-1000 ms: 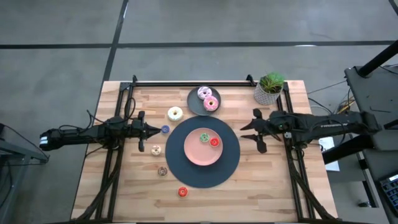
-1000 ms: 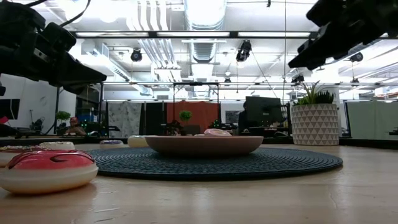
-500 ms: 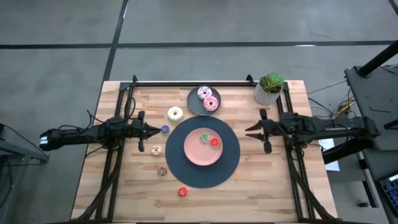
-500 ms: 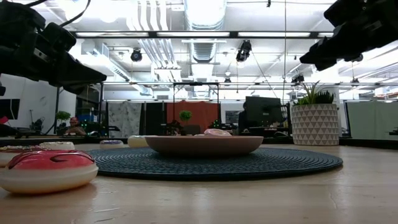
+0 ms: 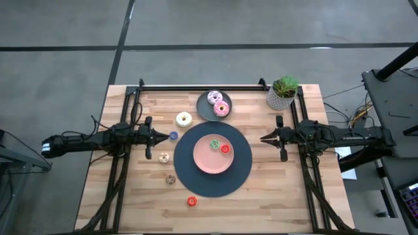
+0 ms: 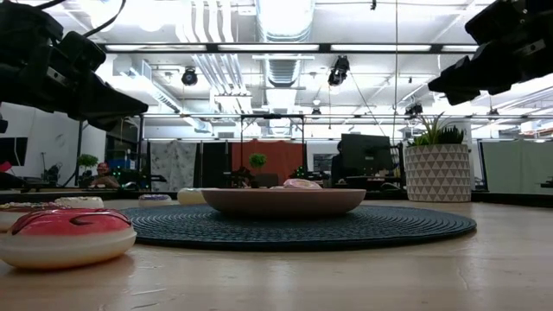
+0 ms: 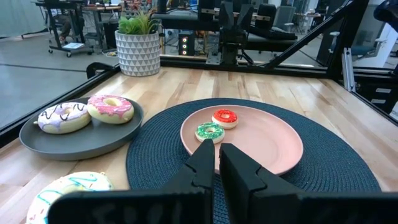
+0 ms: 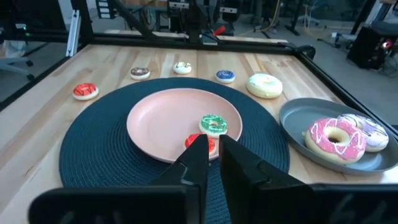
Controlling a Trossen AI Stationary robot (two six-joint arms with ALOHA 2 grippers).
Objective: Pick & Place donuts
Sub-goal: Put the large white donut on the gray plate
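Observation:
A green donut (image 5: 214, 144) and a red donut (image 5: 225, 149) lie on the round pink plate (image 5: 204, 164). The pink donut (image 5: 221, 108) and the white-pink sprinkled one (image 5: 214, 98) sit on the small dark grey plate (image 5: 204, 109). On the wood lie the cream donut (image 5: 184, 119) and tiny blue (image 5: 173, 136), tan (image 5: 163, 156), brown (image 5: 170, 179) and red (image 5: 192, 202) donuts. My left gripper (image 5: 165, 137) hovers shut beside the blue donut. My right gripper (image 5: 262, 138) hovers shut off the mat's right edge, above the table.
A round dark woven mat (image 5: 241, 171) lies under the pink plate. A potted plant (image 5: 283, 93) stands at the far right corner. A black frame rail (image 5: 196, 87) runs along the far edge. Bare wood lies near the near edge, right of the mat.
My right gripper has drawn back toward the table's right edge, off the mat's rim, turning level as it went. The left arm and all donuts have kept still.

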